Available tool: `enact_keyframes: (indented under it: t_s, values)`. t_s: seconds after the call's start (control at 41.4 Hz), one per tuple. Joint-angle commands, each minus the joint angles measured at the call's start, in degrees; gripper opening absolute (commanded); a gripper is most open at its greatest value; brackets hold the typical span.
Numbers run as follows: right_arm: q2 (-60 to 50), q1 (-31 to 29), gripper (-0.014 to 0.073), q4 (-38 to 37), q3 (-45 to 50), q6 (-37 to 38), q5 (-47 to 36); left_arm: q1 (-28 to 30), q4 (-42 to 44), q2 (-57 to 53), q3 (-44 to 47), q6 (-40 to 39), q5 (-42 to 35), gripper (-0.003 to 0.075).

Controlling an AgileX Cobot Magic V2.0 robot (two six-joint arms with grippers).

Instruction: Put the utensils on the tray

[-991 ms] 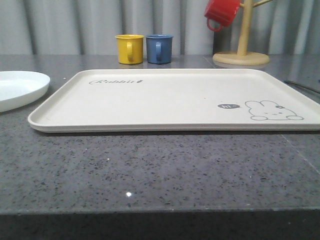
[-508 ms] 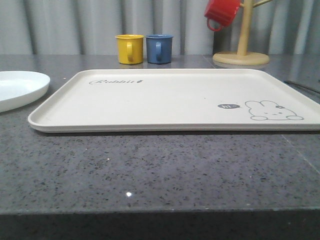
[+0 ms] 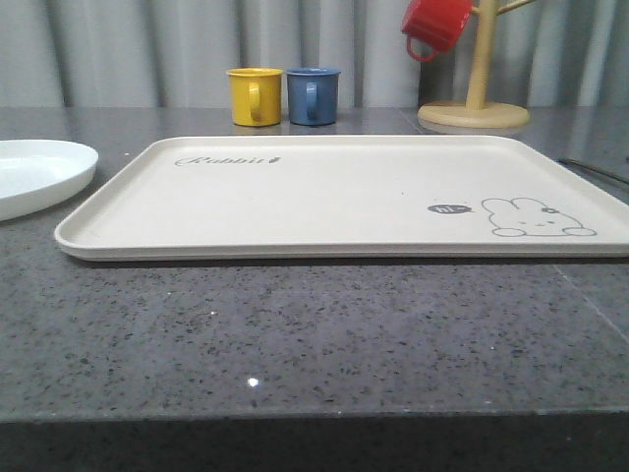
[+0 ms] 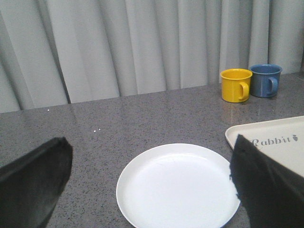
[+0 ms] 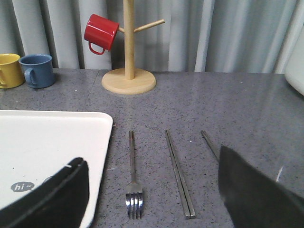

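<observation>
The cream tray (image 3: 344,197) with the rabbit drawing lies in the middle of the dark stone table, with nothing on it. A round white plate (image 3: 39,172) sits just left of it. In the left wrist view that plate (image 4: 178,185) lies below and between the fingers (image 4: 33,185) of my left gripper (image 4: 149,156), which is open and apart from it. Right of the tray (image 5: 47,142), a fork (image 5: 133,180), a pair of chopsticks (image 5: 178,173) and a spoon handle (image 5: 209,142) lie side by side. My right gripper (image 5: 153,159) hangs open above the fork and chopsticks.
A yellow mug (image 3: 256,95) and a blue mug (image 3: 313,95) stand behind the tray. A wooden mug tree (image 5: 128,80) with a red mug (image 5: 99,33) stands at the back right. Grey curtains close off the back.
</observation>
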Motion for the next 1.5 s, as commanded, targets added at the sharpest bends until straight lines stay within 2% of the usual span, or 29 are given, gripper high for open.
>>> enact_keyframes:
  t_s: [0.0,0.411,0.629,0.798,0.967,1.378,1.475]
  values:
    - [0.98,-0.10,0.0603,0.02,-1.97,-0.24,-5.12,0.03,0.02,0.75,-2.14,-0.44,-4.15,0.0662]
    - [0.98,-0.10,0.0603,0.02,-1.97,-0.24,-5.12,0.03,-3.38,3.27,-2.45,-0.44,-3.89,0.0662]
    - [0.98,-0.10,0.0603,0.02,-1.97,-0.24,-5.12,0.03,-4.03,15.35,-10.87,0.77,7.09,0.0662]
    - [0.98,-0.10,0.0603,0.02,-1.97,-0.24,-5.12,0.03,-8.85,24.82,-18.49,9.30,16.86,0.0662]
    - [0.98,-0.10,0.0603,0.02,-1.97,-0.24,-5.12,-0.05,-10.00,33.33,-24.85,10.94,25.43,0.0662]
    - [0.98,-0.10,0.0603,0.02,-1.97,-0.24,-5.07,-10.07,-5.42,52.78,-36.21,12.25,39.59,0.0659]
    - [0.98,-0.10,0.0603,0.02,-1.97,-0.24,-5.07,-11.21,-4.87,57.82,-38.89,12.25,42.13,0.0632]
